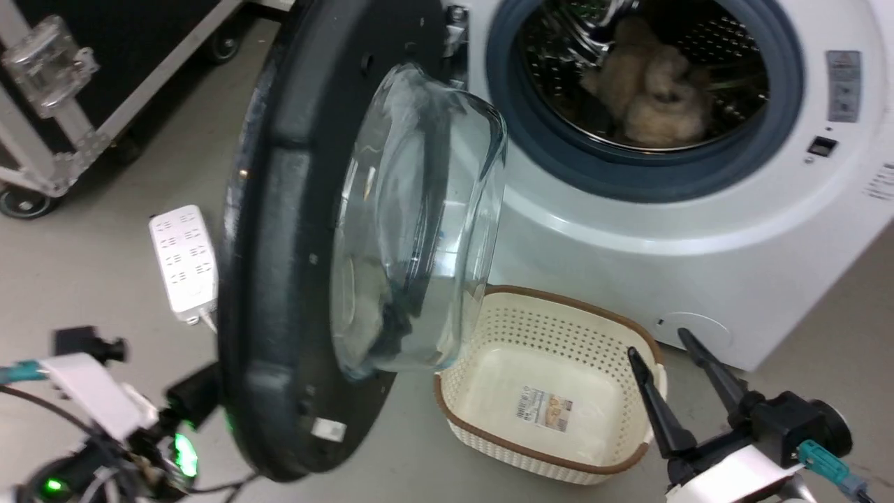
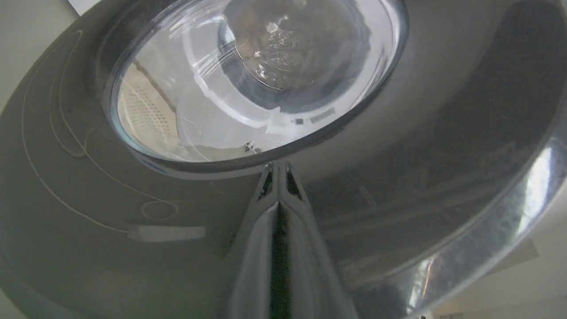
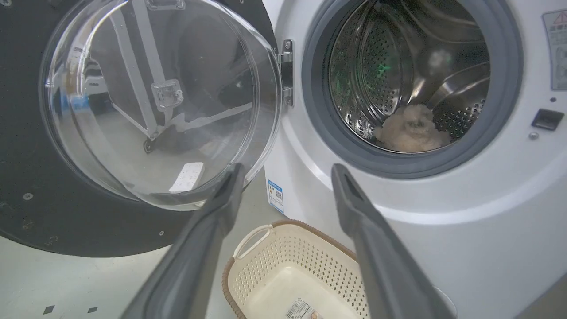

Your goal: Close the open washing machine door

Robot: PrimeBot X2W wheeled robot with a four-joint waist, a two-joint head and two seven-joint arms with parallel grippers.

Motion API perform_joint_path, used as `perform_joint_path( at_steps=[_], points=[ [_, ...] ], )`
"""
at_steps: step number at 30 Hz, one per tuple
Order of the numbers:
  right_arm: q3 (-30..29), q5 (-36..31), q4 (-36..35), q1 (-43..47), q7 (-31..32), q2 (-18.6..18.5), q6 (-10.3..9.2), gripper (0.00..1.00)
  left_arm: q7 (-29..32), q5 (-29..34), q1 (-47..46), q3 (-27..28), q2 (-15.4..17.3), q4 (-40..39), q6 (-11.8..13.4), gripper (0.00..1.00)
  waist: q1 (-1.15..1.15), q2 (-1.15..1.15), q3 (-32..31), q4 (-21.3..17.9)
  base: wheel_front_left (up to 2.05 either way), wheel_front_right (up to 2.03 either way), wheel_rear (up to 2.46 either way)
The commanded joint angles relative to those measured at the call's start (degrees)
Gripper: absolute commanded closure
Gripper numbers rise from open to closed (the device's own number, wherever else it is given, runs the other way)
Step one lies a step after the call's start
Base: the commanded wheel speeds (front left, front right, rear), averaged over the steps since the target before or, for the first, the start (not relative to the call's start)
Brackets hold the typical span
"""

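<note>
The washing machine door (image 1: 293,244) stands wide open, swung out to the left of the white washer (image 1: 594,244), its clear glass bowl (image 1: 419,223) bulging towards the drum. In the left wrist view my left gripper (image 2: 277,166) is shut, its tips touching the door's glossy outer face (image 2: 398,155) just below the window rim. My left wrist (image 1: 105,405) sits low behind the door's edge. My right gripper (image 1: 658,344) is open and holds nothing, hovering over the basket's right rim; in its own view the right gripper (image 3: 288,170) points between the door (image 3: 26,199) and the drum.
A cream perforated basket (image 1: 552,405) with a brown rim stands on the floor under the door's swing path. Beige fluffy laundry (image 1: 649,91) lies in the steel drum inside the blue-grey rubber ring (image 1: 628,175). A white power strip (image 1: 183,262) and a black wheeled case (image 1: 84,70) are at left.
</note>
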Motion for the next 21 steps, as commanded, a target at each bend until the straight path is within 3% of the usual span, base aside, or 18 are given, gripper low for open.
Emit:
perform_joint_path(
  at_steps=[1,5,12,21],
  points=[
    [-0.7,-0.4,0.0,0.7,-0.3,0.2,0.05,0.00,0.1,-1.3,1.6,-1.1,-0.8,-0.9,0.0,1.00,0.01,0.00,0.4,-1.3,0.00,0.00,0.00],
    [-2.0,-0.7,-0.2,0.2,-0.3,0.3,0.05,0.00,-1.6,-4.8,5.1,-5.5,-1.5,-3.1,-0.3,1.00,0.01,0.00,1.6,-4.3,0.00,0.00,0.00],
    [-4.1,-0.8,-0.8,-1.4,-0.3,-0.4,0.05,0.00,-9.8,-13.5,9.8,-19.3,-1.6,-5.7,-2.0,1.00,0.01,0.00,4.0,-10.4,0.00,0.00,0.00],
    [-5.3,-0.3,-1.0,-3.8,-0.3,-0.2,0.05,0.00,-22.6,-18.5,5.1,-32.1,-1.6,-1.2,-6.2,1.00,0.01,0.00,9.4,-20.5,0.00,0.00,0.00]
  ],
)
